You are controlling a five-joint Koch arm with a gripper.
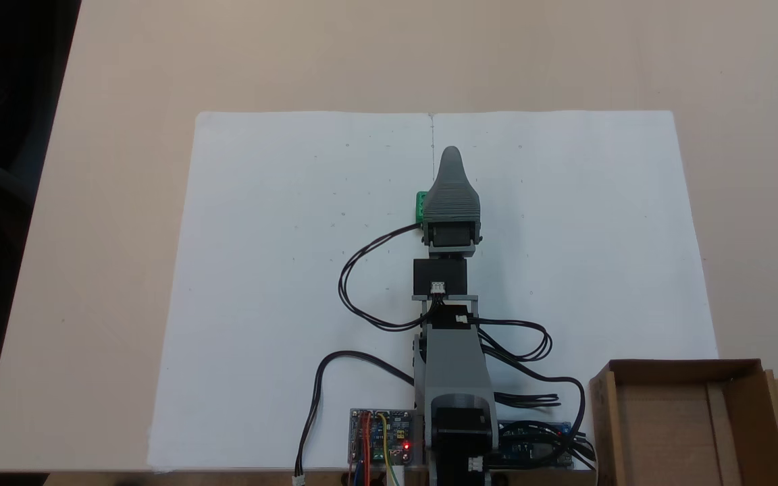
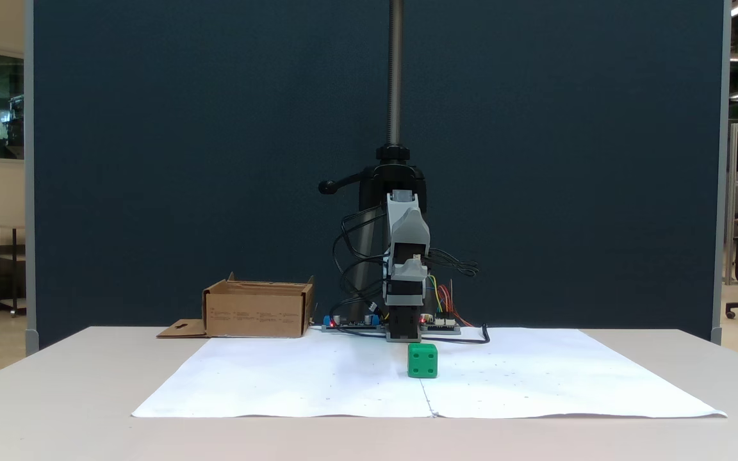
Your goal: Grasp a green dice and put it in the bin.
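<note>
gripper (image 1: 450, 158) above green dice (image 2: 422, 360)

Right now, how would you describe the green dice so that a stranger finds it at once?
Look at the large white paper sheet on the beige table. Near its centre fold, just before the grey arm, sits the green dice: a small bright cube with darker pips, the only green object there.

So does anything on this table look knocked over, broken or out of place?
Nothing stands out. The green dice sits flat on the white paper, the cardboard bin stands upright beside it, and the loose cables look tidy enough.
</note>
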